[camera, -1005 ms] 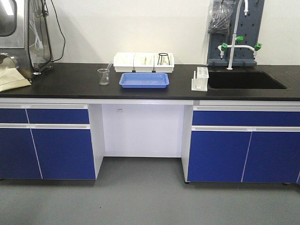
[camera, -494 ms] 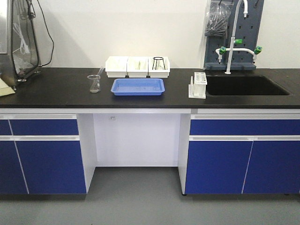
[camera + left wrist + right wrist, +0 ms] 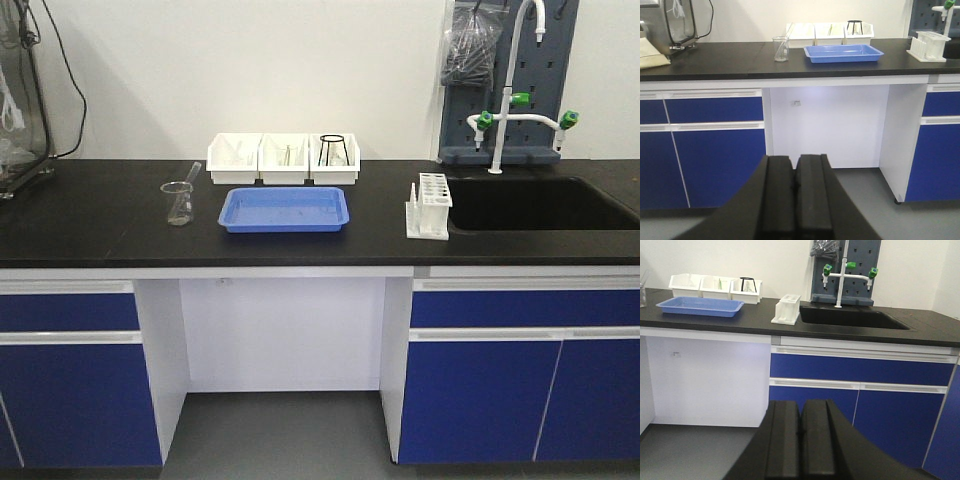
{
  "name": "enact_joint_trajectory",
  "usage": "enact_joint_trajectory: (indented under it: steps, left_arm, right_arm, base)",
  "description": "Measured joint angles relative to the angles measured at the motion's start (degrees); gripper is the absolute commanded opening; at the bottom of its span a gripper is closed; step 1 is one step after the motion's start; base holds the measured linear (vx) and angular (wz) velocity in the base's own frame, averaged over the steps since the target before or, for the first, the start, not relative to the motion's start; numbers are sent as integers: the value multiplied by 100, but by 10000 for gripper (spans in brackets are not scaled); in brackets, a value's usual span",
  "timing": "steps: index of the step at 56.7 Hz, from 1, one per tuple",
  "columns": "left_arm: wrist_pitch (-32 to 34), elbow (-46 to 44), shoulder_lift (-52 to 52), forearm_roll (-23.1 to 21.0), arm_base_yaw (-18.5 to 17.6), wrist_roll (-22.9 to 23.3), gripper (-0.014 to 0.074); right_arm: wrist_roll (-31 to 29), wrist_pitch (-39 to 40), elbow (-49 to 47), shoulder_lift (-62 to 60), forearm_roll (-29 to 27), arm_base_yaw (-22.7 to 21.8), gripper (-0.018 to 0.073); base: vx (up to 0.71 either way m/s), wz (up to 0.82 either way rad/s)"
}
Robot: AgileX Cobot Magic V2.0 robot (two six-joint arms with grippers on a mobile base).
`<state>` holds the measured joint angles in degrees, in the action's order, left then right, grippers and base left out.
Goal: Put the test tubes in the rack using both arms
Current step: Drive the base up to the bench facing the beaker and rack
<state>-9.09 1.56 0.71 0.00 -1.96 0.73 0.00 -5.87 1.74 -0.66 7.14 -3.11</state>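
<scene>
Rack: white plastic rack [image 3: 430, 205] stands upright on the black counter [image 3: 90, 220], near the front edge and just left of the sink [image 3: 530, 203]
Rack axis: holes face up – long side seems to run front-to-back, upright pegs on its left side in the front view
Rack contents: too small to tell
Test tubes: can't pick them out for sure; a thin clear stick [image 3: 190, 172] leans in the glass beaker [image 3: 178, 203], its top tilted right
Left gripper: left gripper [image 3: 794, 162] has its black fingers pressed together with nothing between, low in front of the cabinets, well apart from the counter top
Right gripper: right gripper [image 3: 801, 407] is the same – pads together, nothing held, below counter height, facing the blue doors [image 3: 855, 405] under the sink
Tray: blue plastic tray [image 3: 285, 209], shallow rectangle with a raised rim, sits mid-counter between the beaker and the rack
Bins: three white slanted-front bins [image 3: 284, 158] sit in a row touching each other just behind the tray; a black wire stand [image 3: 333, 150] is in the right one
Open room: bare counter lies between the tray and the rack, and left of the beaker
Edges: the sink cutout drops off directly right of the rack, and a white knee recess [image 3: 285, 330] sits under the tray
Surfaces: matte black top, glossy blue doors, white faucet [image 3: 512, 90] with green knobs against a grey pegboard
</scene>
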Motion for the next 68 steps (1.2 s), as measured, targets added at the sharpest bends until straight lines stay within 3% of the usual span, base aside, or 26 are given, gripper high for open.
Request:
enact_joint_trajectory:
  steps: [68]
  left_arm:
    - [0, 0, 0, 0, 0, 0, -4]
  right_arm:
    - [0, 0, 0, 0, 0, 0, -8]
  base:
    - [42, 1]
